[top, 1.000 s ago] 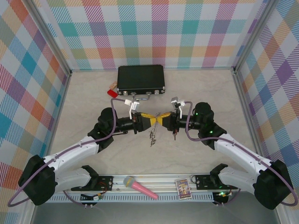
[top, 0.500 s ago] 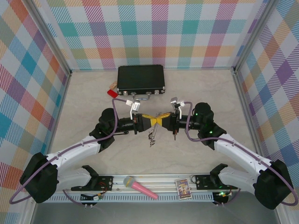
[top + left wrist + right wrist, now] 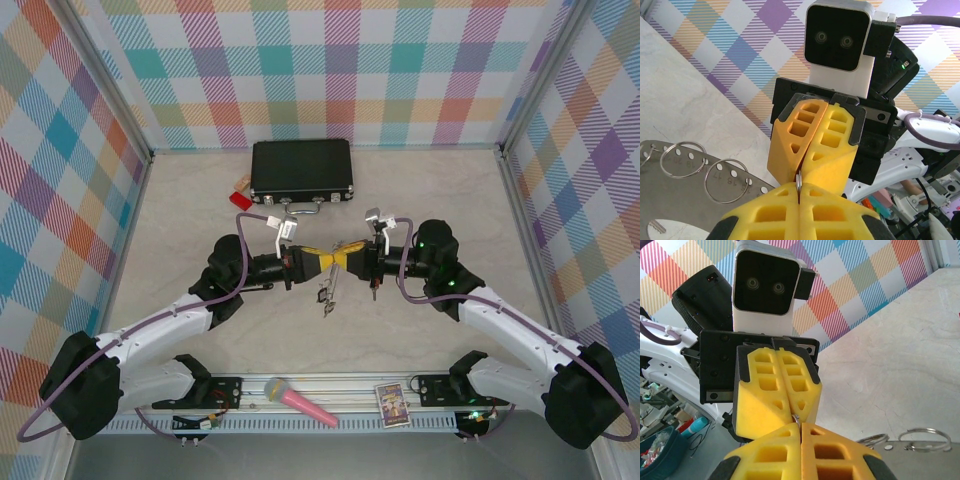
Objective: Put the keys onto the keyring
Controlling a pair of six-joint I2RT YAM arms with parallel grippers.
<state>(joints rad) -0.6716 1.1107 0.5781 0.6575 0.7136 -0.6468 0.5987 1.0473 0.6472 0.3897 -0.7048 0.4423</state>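
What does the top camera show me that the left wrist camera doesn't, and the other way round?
Top camera: the black case at the back of the table, plus the pink microphone and small card box near the arm bases. Left wrist camera: close detail of the keyring, with its numbered holes and split rings, and a thin ring pinched between the yellow fingertips. Both: the left gripper and right gripper shut, tip to tip, with the keyring close by their tips.
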